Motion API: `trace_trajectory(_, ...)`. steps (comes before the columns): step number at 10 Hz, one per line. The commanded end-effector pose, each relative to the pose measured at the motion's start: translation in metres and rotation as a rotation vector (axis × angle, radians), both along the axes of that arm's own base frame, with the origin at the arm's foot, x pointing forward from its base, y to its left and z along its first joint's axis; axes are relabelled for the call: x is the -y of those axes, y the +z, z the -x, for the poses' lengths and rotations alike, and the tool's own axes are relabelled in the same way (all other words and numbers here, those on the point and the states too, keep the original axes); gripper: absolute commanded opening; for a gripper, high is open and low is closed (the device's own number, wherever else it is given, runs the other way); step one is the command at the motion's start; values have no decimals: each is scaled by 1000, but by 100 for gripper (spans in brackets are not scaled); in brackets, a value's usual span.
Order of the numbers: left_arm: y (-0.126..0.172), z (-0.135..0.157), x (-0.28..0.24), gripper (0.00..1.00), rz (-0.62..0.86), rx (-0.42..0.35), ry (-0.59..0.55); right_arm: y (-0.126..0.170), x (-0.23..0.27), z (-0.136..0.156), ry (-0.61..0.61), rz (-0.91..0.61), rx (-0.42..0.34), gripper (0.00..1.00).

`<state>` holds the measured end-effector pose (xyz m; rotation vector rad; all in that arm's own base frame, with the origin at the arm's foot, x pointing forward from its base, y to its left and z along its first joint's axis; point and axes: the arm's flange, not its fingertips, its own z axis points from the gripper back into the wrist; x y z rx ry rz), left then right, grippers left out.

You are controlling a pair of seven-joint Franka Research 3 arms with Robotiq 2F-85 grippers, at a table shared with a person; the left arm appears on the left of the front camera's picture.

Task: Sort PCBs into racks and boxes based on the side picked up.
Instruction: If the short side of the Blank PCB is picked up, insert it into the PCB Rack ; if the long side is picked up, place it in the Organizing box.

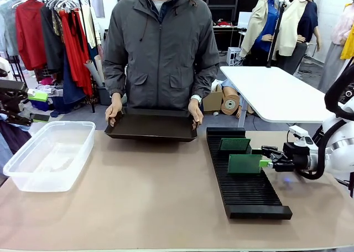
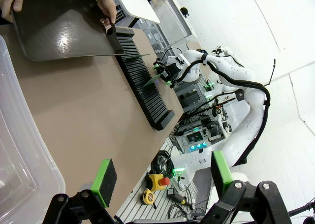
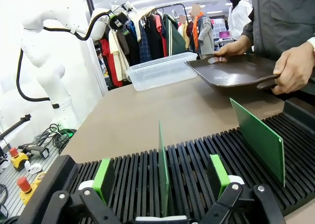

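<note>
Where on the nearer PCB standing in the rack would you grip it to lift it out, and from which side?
Grip the nearer PCB by its free side edge, coming from the right. It stands upright on edge in a slot of the rack, so its bottom is buried between ribs. Fingers should close across its two flat faces. The open right gripper already straddles it that way, probably workable.

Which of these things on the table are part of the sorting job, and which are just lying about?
Part of the job: two green boards standing in the black rack; clear plastic tub; black tray in the person's hands.

Lying about: clothes rail; white side table; cardboard rolls.
</note>
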<state>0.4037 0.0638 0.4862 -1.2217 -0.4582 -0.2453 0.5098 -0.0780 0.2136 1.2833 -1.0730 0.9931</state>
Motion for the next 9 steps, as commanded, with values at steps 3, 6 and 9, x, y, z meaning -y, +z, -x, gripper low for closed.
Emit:
trace_trajectory(3,2,2,0,100,-1,-4,-4,58,-22,10,37,31,-99,100)
trace_trajectory(6,2,2,0,100,-1,-4,-4,103,-36,22,63,59,-209,100)
trace_trajectory(9,2,2,0,100,-1,-4,-4,151,-46,49,89,67,-436,100)
